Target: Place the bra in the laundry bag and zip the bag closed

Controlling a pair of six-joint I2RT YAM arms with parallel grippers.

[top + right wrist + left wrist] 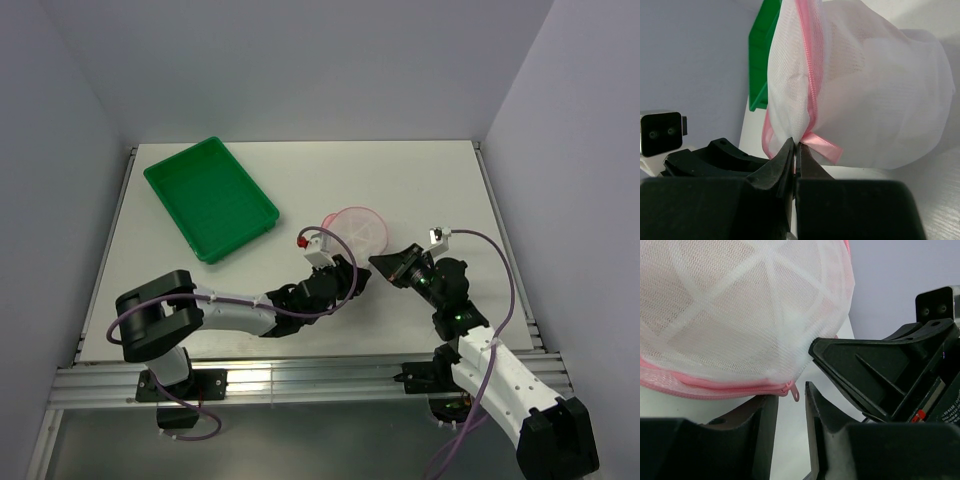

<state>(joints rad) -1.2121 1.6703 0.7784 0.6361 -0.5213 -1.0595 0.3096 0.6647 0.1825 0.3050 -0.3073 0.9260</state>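
Note:
The laundry bag [357,230], a round white mesh pouch with pink edging, stands on the table just beyond both grippers. A pale peach tone, the bra [685,300], shows dimly through its mesh. The pink zip [715,385] runs shut along the bag's lower edge, and its small pull [794,392] hangs at the end. My left gripper [791,406] sits right under that pull, its fingers a narrow gap apart with nothing between them. My right gripper [796,146] is shut on the bag's mesh seam beside a pink ribbon loop [825,145].
A green plastic tray [210,196] lies at the back left of the table. The two grippers [350,272] [384,262] stand close together at the bag's near side. The white table's right edge [500,230] is some way off.

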